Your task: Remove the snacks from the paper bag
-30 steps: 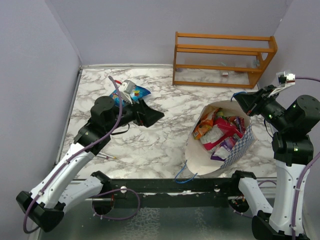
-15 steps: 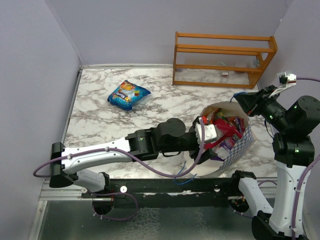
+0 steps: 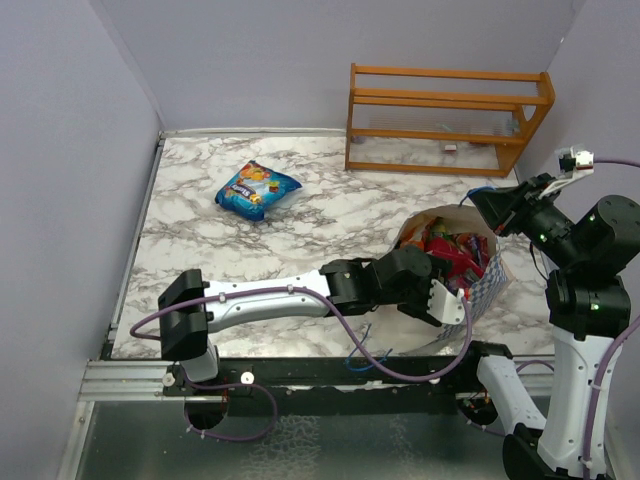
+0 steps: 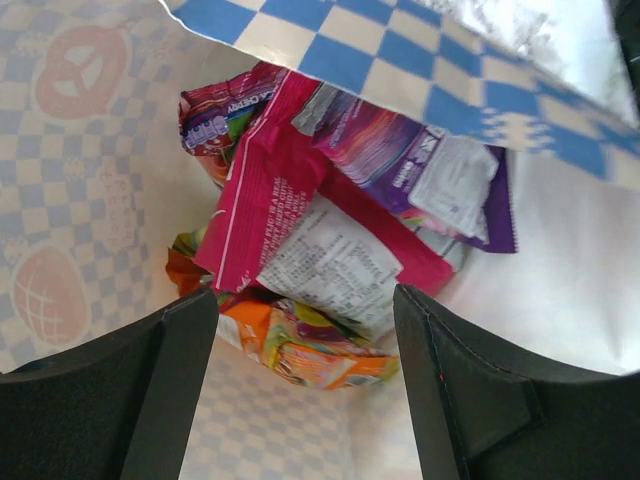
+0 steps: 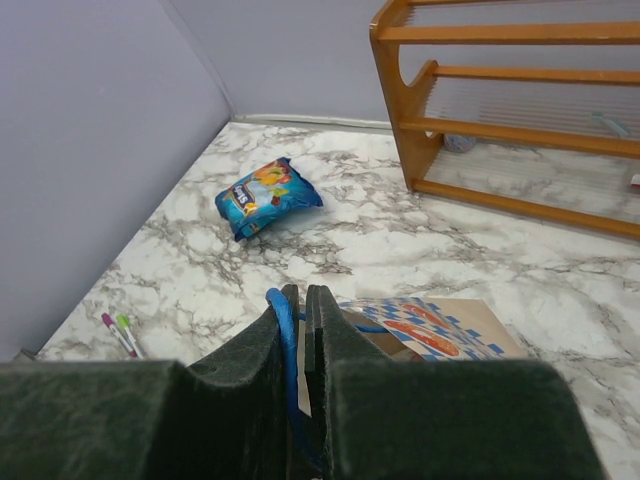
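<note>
Inside paper bag (image 4: 470,70), left fingers (image 4: 480,400) wide.

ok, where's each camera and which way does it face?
Top external: above and behind the bases, looking down at the marble table; both arms show, left arm reaching into the blue-and-white chequered paper bag.
Left wrist: at the bag's mouth, looking in at glossy snack packets; open left jaws frame the bottom.
Right wrist: above the bag, facing the orange wooden rack; shut right jaws pinch the thin blue cord handle.
Top and right wrist share the blue chip bag.
</note>
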`<action>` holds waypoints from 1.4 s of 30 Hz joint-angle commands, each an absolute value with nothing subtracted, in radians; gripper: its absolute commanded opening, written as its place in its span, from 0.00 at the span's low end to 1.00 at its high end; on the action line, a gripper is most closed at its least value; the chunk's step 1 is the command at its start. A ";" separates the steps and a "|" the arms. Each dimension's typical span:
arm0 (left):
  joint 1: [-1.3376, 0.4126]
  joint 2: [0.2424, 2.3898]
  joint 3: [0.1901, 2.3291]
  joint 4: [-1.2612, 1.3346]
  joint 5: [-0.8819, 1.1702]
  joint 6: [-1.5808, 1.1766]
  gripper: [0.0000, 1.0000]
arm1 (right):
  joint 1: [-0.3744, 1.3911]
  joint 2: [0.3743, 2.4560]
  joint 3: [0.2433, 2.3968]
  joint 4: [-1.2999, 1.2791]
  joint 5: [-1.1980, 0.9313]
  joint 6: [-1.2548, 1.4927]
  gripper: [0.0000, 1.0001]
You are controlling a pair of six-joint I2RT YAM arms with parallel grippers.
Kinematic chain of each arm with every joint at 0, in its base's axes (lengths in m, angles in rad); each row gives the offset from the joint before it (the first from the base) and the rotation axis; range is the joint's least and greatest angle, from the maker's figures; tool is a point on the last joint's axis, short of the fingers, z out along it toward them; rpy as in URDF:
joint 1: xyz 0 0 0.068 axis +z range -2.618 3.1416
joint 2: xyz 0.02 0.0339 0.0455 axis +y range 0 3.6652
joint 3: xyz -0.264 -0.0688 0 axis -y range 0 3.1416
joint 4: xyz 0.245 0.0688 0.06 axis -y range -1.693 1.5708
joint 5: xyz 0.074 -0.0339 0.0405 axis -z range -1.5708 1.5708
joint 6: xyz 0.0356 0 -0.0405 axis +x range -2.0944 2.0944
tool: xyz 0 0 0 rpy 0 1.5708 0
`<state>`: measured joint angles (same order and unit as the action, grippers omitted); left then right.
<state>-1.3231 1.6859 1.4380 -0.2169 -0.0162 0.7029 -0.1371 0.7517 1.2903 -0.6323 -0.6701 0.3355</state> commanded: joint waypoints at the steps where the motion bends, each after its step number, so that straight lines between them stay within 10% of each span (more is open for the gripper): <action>1: -1.290 1.760 1.519 -0.186 -0.083 0.863 0.73 | -0.132 0.744 1.319 -0.615 -0.690 0.343 0.09; 15: -1.221 1.889 1.592 -0.184 0.047 0.921 0.63 | -0.130 0.746 1.314 -0.603 -0.698 0.354 0.09; 36: -1.229 1.892 1.609 -0.182 0.029 0.889 0.00 | -0.130 0.751 1.325 -0.609 -0.686 0.347 0.09; 42: -1.241 1.758 1.526 -0.059 -0.111 0.778 0.00 | -0.130 0.750 1.328 -0.618 -0.664 0.331 0.09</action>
<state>-1.2255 1.8885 1.5673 -0.1493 0.0017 0.8597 -0.1371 0.7547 1.2930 -0.6315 -0.6708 0.3359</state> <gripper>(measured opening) 0.012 0.093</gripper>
